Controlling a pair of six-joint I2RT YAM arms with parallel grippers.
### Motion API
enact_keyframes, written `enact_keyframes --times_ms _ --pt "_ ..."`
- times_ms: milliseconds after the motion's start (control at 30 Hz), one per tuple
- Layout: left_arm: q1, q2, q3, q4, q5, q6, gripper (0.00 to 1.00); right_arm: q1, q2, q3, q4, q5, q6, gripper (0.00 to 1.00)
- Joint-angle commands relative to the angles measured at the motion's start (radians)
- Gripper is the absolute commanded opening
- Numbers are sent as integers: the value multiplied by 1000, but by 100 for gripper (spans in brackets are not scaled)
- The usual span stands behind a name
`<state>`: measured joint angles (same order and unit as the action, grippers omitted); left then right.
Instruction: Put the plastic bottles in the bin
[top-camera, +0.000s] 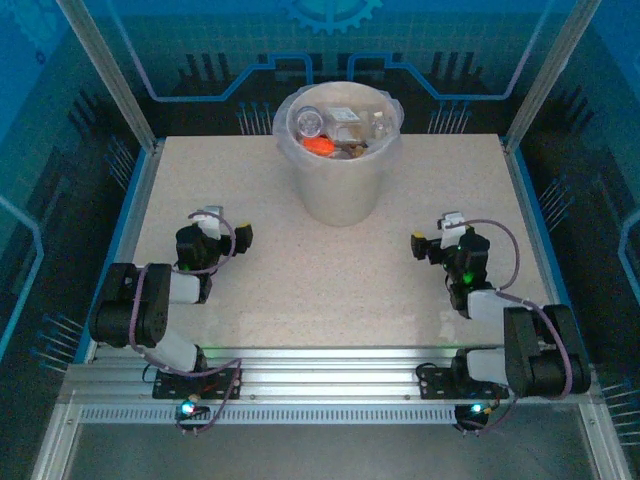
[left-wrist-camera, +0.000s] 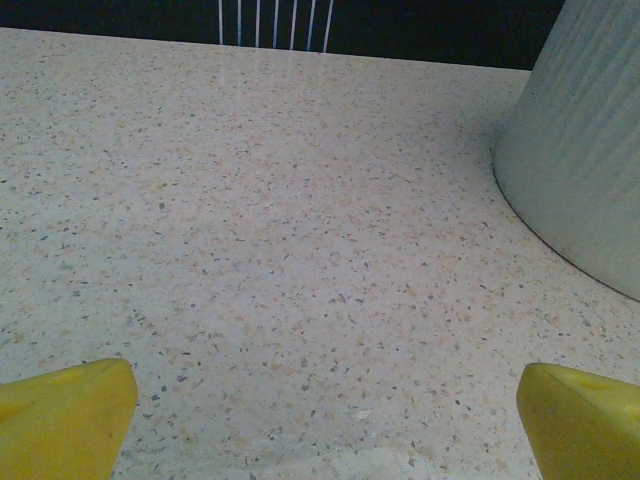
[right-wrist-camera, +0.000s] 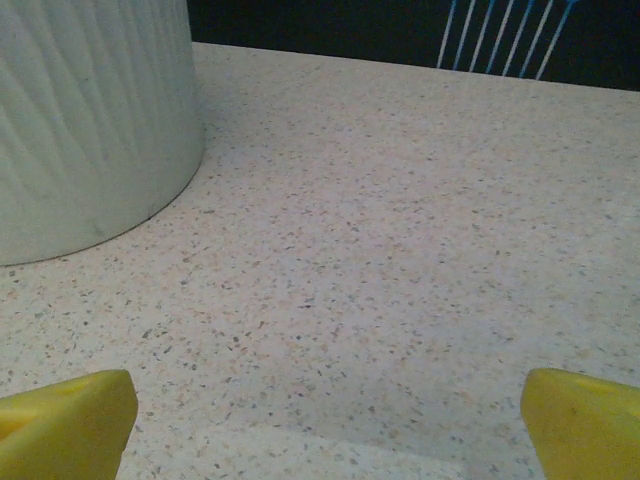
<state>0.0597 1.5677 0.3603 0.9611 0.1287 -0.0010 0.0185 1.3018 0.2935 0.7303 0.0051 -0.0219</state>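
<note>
Speckled, pale stone-patterned surface (top-camera: 330, 290) fills an enclosure framed by metal posts and blue-lit panels. The bin (top-camera: 340, 195) stands at the far middle, its lip wrapped by a clear bag. The plastic bottles (top-camera: 322, 146) that can be made out lie inside the bin, piled near its rim: one orange-labelled, the others clear.

The left gripper (left-wrist-camera: 325, 420) is held low, near and to the left of the bin, with its yellow fingers spread wide and nothing between them. The right gripper (right-wrist-camera: 325, 420) is held likewise on the bin's right, fully spread and empty.

Such bottles are judged to be very light, thin-walled and springy, with smooth sides that could slip or buckle under a hard squeeze. A hold across the crumpled body, or at the stiffer neck below the cap, would be preferred.

Open surface is left on both sides of the bin and in front of it, so sweeping room is ample. Care would be needed at the bin's tall wall and loose bag edge, and at the raised side borders of the surface.
</note>
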Motion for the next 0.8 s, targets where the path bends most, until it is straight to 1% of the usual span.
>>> enact_keyframes --times_ms 0,200,233,300,533,767 --pt "4 -15 4 -7 20 -7 99 -2 65 47 78 -55 20 100" --pt "3 -15 4 -6 20 -7 99 1 198 77 139 -68 18 100" --pt "3 -15 3 -6 20 -7 99 1 193 98 82 -65 18 100" --pt "3 -15 3 -4 20 -7 99 4 201 133 30 -40 20 100" --pt "3 -15 5 -7 21 -7 99 37 205 136 32 44 13 100" --pt "3 -15 6 -7 20 -7 99 37 205 136 31 44 13 100"
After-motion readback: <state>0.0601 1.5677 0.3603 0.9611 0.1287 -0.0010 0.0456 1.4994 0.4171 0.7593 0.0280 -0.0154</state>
